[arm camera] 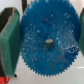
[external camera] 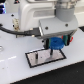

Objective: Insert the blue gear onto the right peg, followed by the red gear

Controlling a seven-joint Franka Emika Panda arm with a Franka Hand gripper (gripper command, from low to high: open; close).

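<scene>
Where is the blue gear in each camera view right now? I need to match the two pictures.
Exterior view: the blue gear hangs under the arm's gripper, above the grey plate, toward the exterior view's right.
Wrist view: the blue gear fills most of the frame, flat face to the camera, clamped between the green-padded fingers.
Shared landmark: the gear itself, held in the gripper; a red patch is too blurred to identify.

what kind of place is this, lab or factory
Probably a robotics lab test bench: a white tabletop, a small grey peg plate fixed on it, and a gripper holding a toy-like blue gear, with no production line in sight.
</scene>
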